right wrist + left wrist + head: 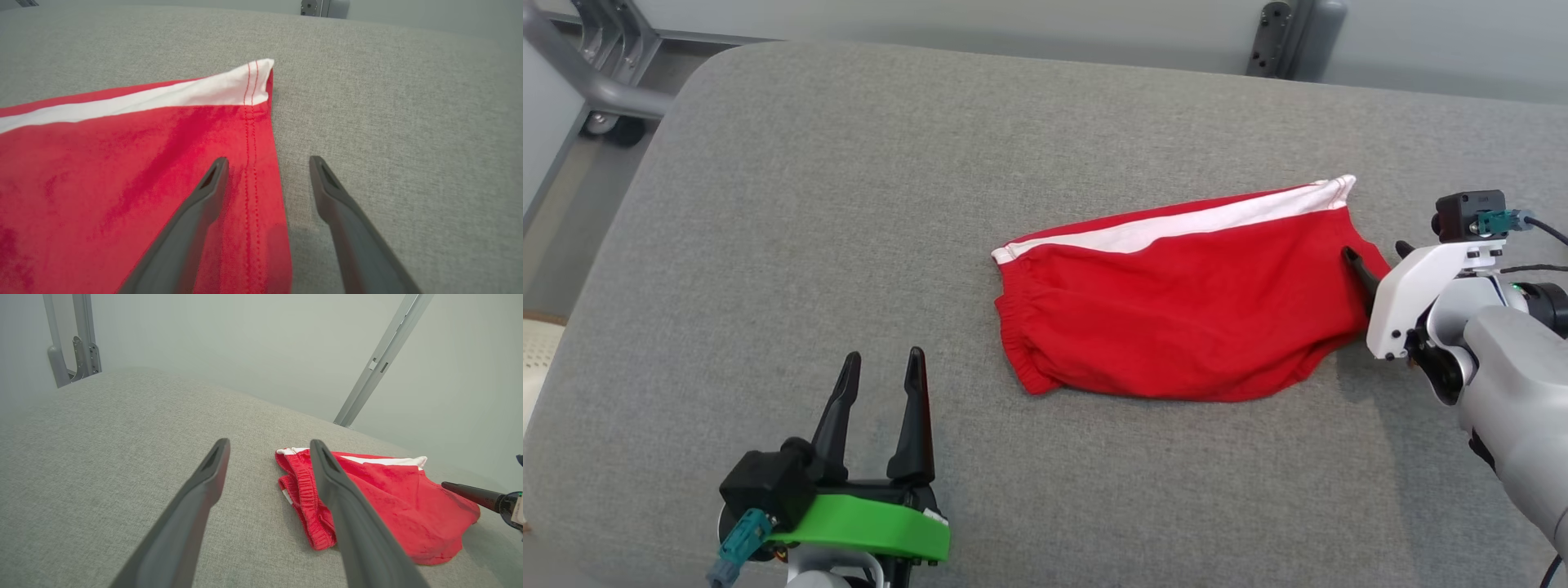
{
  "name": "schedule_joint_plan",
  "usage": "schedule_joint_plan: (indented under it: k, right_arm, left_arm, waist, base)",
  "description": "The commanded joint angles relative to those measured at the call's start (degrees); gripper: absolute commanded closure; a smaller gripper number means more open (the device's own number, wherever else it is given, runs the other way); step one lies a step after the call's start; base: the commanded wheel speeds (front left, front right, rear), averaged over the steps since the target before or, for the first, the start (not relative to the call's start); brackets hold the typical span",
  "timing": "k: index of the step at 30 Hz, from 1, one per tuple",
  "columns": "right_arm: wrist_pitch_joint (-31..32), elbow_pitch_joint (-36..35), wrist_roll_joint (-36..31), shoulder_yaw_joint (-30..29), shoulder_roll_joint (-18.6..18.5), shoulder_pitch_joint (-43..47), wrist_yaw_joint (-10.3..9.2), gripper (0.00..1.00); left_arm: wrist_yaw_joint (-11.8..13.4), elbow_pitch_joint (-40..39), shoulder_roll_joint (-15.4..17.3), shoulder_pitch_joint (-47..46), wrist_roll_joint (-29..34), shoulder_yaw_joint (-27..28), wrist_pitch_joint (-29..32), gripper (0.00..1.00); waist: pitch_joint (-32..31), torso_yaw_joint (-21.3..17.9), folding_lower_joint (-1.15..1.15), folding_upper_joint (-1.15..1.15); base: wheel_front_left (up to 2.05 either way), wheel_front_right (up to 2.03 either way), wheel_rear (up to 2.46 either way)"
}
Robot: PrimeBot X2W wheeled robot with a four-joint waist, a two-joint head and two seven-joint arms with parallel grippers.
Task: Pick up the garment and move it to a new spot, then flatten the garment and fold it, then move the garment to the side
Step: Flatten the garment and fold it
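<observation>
Lying folded on the grey desk [849, 204], right of its middle, the red garment [1176, 310] showed a white stripe along its far edge and its elastic waistband at the left end. The right gripper [1376, 251] stood spread at the garment's right hem, one finger over the red cloth and the other over bare desk. The left gripper [885, 359], also spread, hovered empty, well apart from the garment.
</observation>
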Motion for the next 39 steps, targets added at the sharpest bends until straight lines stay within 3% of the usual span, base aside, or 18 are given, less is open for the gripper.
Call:
schedule_joint_plan:
  k: [1,8,9,10,11,12,22,31,39]
  right_arm:
    - [0.76,1.19,0.71,0.12,0.03,-0.74,-0.02,0.0]
    - [4.59,4.79,1.85,0.86,0.95,-0.7,-0.01,0.0]
    - [4.93,4.78,2.02,1.01,0.96,-0.54,0.0,0.22]
    - [5.12,4.7,2.27,1.18,0.94,-0.39,0.0,0.59]
    - [5.36,4.58,2.53,1.31,0.88,-0.29,-0.01,0.73]
    - [5.72,4.45,2.67,1.45,0.86,-0.21,-0.01,1.0]
    - [2.52,-0.58,4.98,2.5,0.96,0.04,-0.04,1.0]
    - [-3.44,-8.96,8.41,3.67,-0.9,5.47,-0.04,1.0]
    - [-7.44,-12.24,11.36,2.56,-1.98,10.14,-0.04,1.0]
  left_arm:
    - [-0.25,-0.14,-0.27,0.8,0.35,0.22,-0.16,0.0]
    - [-0.92,0.18,-1.08,0.94,0.89,1.25,-0.16,0.0]
    - [-0.94,0.25,-1.21,0.99,0.96,1.4,-0.16,0.0]
    - [-1.04,0.31,-1.34,1.05,0.93,1.55,-0.16,0.0]
    - [-1.05,0.36,-1.45,1.11,0.97,1.72,-0.16,0.0]
    - [-1.14,0.42,-1.53,1.18,1.08,1.88,-0.16,0.0]
    - [-1.72,0.45,-1.81,1.44,2.09,3.11,-0.17,0.0]
    - [-2.13,0.71,-1.46,1.36,2.78,3.48,-0.17,0.0]
    - [-2.29,0.82,-1.19,0.84,3.21,3.49,-0.16,0.0]
  waist:
    - [1.31,1.92,0.0,0.0]
    - [1.91,3.13,0.0,0.0]
    - [1.85,3.11,0.0,0.0]
    - [1.77,3.04,0.0,0.0]
    - [1.7,2.93,0.0,0.0]
    - [1.64,2.75,0.0,0.0]
    - [0.64,-1.83,0.0,0.0]
    - [-1.41,-10.08,0.0,0.0]
    - [-1.73,-15.55,0.0,0.0]
  base:
    - [0.0,0.0,0.0]
    - [0.0,0.0,0.0]
    - [0.0,0.0,0.0]
    - [0.0,0.0,0.0]
    - [0.0,0.0,0.0]
    - [0.0,0.0,0.0]
    - [0.0,0.0,0.0]
    - [0.0,0.0,0.0]
    - [0.0,0.0,0.0]
